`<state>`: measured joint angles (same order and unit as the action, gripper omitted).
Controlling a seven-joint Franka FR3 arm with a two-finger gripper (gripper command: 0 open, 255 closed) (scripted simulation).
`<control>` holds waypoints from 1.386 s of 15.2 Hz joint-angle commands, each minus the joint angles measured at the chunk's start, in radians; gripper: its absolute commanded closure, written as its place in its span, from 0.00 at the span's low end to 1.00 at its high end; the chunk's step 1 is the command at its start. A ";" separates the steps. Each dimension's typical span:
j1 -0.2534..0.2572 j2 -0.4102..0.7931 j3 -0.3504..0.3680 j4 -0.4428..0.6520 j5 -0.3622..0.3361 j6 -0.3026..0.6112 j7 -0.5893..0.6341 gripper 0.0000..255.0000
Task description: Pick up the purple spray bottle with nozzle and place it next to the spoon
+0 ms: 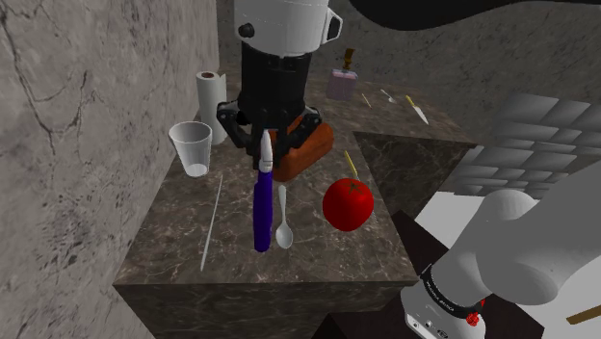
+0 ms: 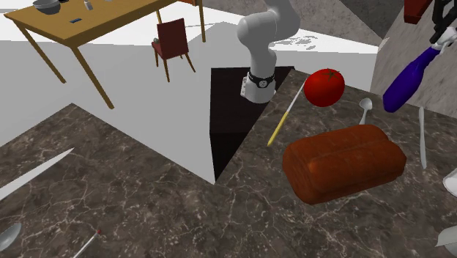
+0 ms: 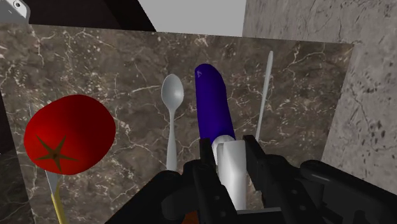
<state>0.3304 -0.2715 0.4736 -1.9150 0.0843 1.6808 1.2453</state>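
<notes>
Clearly, the gripper point(image 3: 229, 159) clasps the spray bottle point(image 3: 213, 102) by its white nozzle — body deep purple.

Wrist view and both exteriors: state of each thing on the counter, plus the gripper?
Gripper: shut on the bottle's white nozzle end.
Bottle: held, tilted, alongside the spoon; base contact with the counter unclear.
Spoon: lying flat, free.
Tomato: resting on the counter, free.
Loaf: lying flat, whole.
Cup: upright.
Paper roll: upright.
</notes>
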 commanded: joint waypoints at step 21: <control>-0.003 0.012 -0.001 0.085 -0.006 -0.073 0.004 0.00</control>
<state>0.3288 -0.2562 0.4765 -1.8517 0.0777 1.6337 1.2527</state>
